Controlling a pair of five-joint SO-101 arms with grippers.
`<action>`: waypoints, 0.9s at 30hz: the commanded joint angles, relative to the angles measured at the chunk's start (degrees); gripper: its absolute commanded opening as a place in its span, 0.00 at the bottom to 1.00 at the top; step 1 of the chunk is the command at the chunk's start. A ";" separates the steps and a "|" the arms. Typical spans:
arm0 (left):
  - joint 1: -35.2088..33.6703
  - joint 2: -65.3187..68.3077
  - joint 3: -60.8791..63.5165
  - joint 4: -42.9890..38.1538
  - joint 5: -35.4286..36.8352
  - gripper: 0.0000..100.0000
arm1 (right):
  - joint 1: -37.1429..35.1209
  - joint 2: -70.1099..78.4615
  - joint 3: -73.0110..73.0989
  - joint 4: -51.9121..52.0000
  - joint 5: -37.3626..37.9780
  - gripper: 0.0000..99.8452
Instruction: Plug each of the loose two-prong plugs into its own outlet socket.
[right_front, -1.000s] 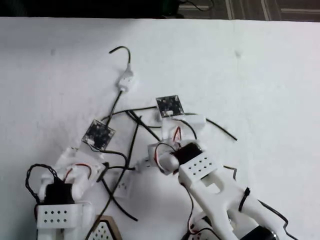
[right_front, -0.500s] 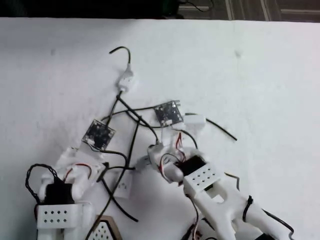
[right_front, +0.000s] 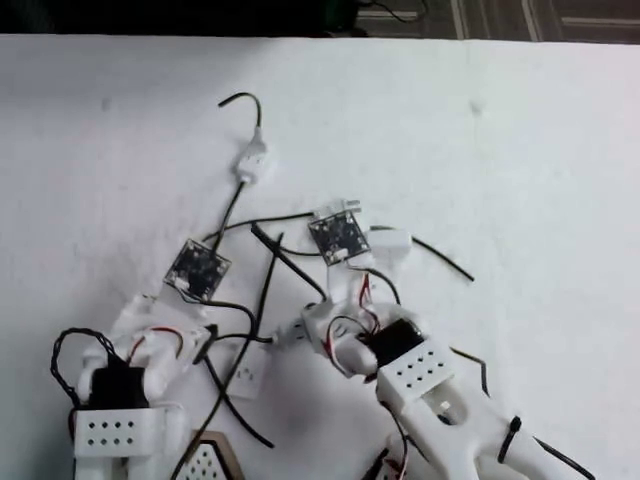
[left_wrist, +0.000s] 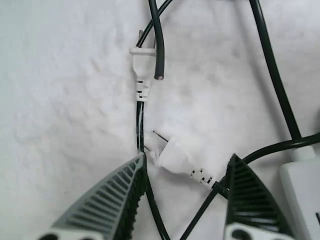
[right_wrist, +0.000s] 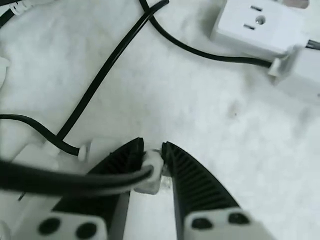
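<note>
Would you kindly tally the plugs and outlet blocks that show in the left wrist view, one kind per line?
White two-prong plugs: 2, the far plug and the near plug, which lies between the fingers of the open left pincer.
White outlet block: 1, cut off at the picture's edge.
Total: 3

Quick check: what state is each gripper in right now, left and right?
Left gripper: open, with a loose plug lying between its fingers.
Right gripper: shut on a white plug.
</note>
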 joint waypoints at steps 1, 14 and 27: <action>-0.57 -0.57 -0.26 0.18 0.09 0.26 | -0.48 0.22 1.05 1.98 0.44 0.02; -0.66 -0.57 -0.26 0.26 0.09 0.26 | -6.11 0.66 6.77 -10.51 9.41 0.02; -0.66 -0.57 -0.26 0.26 0.09 0.26 | -3.82 -4.18 8.00 -7.69 23.74 0.02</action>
